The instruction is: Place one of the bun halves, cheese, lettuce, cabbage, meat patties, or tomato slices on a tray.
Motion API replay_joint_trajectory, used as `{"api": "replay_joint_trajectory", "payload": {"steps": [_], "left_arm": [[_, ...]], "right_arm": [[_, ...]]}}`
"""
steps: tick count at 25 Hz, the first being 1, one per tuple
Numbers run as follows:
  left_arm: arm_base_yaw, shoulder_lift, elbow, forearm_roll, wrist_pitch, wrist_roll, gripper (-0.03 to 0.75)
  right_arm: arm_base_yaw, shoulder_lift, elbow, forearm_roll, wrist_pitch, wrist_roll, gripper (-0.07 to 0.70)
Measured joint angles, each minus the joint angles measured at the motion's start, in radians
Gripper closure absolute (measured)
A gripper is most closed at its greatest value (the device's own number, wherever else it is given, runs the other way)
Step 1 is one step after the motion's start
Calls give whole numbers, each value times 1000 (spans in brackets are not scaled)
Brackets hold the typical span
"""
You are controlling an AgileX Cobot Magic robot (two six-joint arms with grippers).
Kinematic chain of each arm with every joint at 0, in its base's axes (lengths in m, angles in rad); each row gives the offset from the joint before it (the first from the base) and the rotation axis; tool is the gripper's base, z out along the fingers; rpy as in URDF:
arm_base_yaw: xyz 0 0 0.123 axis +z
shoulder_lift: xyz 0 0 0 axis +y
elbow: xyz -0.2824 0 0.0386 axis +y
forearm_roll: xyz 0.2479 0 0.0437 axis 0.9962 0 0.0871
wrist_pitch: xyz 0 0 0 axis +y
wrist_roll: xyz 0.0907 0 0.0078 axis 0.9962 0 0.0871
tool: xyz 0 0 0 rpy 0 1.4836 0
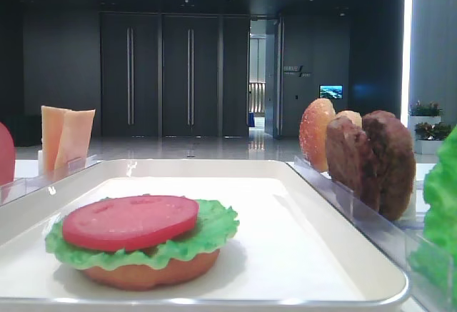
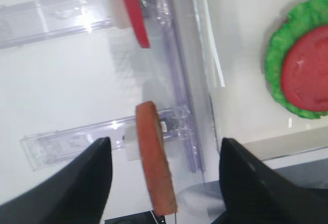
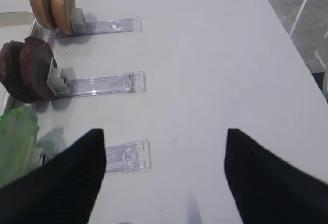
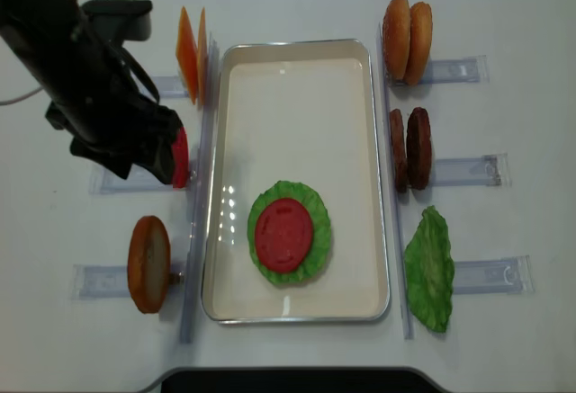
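Note:
On the white tray (image 4: 297, 47) lies a stack: a bun half (image 1: 150, 275), ruffled lettuce (image 4: 310, 258) and a tomato slice (image 4: 284, 235) on top. My left gripper (image 2: 165, 141) is open, its arm (image 4: 99, 78) over the left holders. Between its fingers in the left wrist view stands a bun half (image 2: 154, 157) on edge, untouched. Another tomato slice (image 2: 134, 8) stands further on. My right gripper (image 3: 164, 131) is open over bare table. Cheese (image 4: 191, 51), two bun halves (image 4: 407, 38), meat patties (image 4: 409, 148) and a pale cabbage leaf (image 4: 430, 267) stand in side holders.
Clear plastic holders (image 4: 468, 170) line both long sides of the tray. One holder's end (image 3: 128, 157) lies beside my right gripper's left finger. The table's front edge (image 4: 288, 377) is just below the tray.

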Motion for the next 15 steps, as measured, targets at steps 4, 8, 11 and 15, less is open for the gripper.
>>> {"api": "replay_joint_trajectory", "payload": {"steps": [4, 8, 11, 15], "left_arm": [[91, -18, -6, 54, 1, 7, 219], [186, -25, -6, 77, 2, 20, 219], [246, -30, -6, 85, 3, 40, 219], [281, -30, -6, 88, 3, 56, 219]], "right_arm": [[0, 0, 0, 0, 0, 0, 160], [0, 0, 0, 0, 0, 0, 160], [0, 0, 0, 0, 0, 0, 160], [0, 0, 0, 0, 0, 0, 160]]}}
